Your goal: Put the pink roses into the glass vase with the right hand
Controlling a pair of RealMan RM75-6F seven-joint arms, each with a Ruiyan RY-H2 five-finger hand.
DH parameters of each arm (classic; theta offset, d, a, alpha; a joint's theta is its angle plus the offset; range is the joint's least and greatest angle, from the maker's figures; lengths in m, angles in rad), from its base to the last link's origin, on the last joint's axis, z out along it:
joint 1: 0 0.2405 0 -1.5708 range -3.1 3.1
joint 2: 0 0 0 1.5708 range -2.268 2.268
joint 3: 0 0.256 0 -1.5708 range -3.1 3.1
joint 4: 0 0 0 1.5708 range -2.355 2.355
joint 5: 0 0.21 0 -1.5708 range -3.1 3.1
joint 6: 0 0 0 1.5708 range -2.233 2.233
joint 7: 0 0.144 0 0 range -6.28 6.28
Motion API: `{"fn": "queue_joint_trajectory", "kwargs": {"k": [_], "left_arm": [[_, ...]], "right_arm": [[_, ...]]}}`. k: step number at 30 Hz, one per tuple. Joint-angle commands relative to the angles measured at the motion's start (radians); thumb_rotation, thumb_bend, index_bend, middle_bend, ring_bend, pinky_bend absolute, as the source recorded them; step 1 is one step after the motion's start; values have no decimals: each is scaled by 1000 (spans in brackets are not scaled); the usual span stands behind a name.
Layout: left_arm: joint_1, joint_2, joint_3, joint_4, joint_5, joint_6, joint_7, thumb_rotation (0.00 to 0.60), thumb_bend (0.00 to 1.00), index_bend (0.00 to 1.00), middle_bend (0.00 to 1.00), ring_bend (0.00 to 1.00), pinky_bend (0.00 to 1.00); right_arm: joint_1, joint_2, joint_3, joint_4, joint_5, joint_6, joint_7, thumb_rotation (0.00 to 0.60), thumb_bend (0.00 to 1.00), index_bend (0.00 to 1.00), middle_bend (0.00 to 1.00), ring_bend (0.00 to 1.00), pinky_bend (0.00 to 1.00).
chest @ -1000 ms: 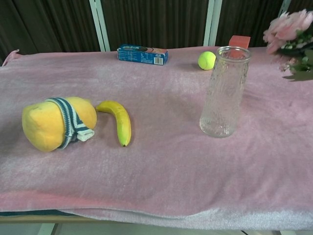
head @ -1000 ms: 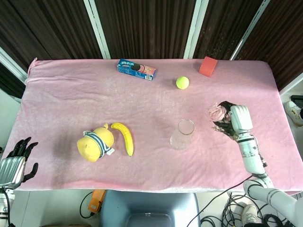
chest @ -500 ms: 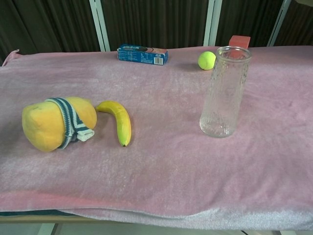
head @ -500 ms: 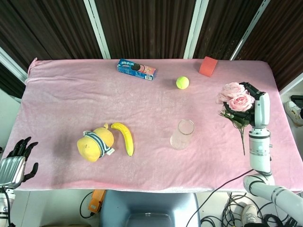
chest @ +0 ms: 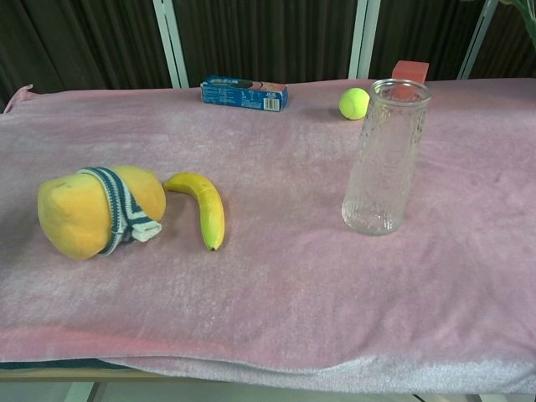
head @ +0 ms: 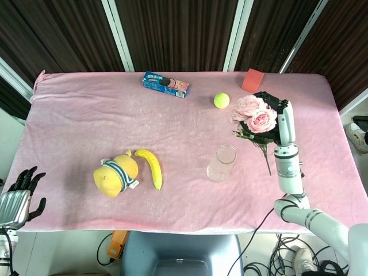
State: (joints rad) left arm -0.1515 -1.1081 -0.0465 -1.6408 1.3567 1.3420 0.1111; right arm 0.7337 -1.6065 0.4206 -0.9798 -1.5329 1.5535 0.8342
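Observation:
My right hand holds a bunch of pink roses in the air, blooms up and the green stem hanging down. In the head view the bunch is just right of and above the glass vase. The vase stands upright and empty on the pink cloth. The chest view shows only a sliver of stem at its top right corner. My left hand hangs off the table's front left corner, fingers spread, holding nothing.
On the pink tablecloth lie a banana and a yellow plush toy at front left. A blue snack box, a tennis ball and a red block sit along the back.
My right hand has lifted the roses up off the right side of the table and carried them leftward, closer to the vase. The left hand has not moved.

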Motion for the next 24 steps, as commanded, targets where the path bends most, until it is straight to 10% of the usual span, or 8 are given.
{"fn": "queue_joint_trajectory", "kwargs": {"k": [1,24], "left_arm": [[0,0,-1,1,0,1,-2,600,442,174,34,1,273],[3,10,-17,29,-26,-9,-73,600,442,175,33,1,274]], "right_arm": [[27,-18,3,17,-6,-3,4,600,489,779,632,671,999],[320,-200,36,298,53,-147,14,600,488,778,632,671,1000]]}}
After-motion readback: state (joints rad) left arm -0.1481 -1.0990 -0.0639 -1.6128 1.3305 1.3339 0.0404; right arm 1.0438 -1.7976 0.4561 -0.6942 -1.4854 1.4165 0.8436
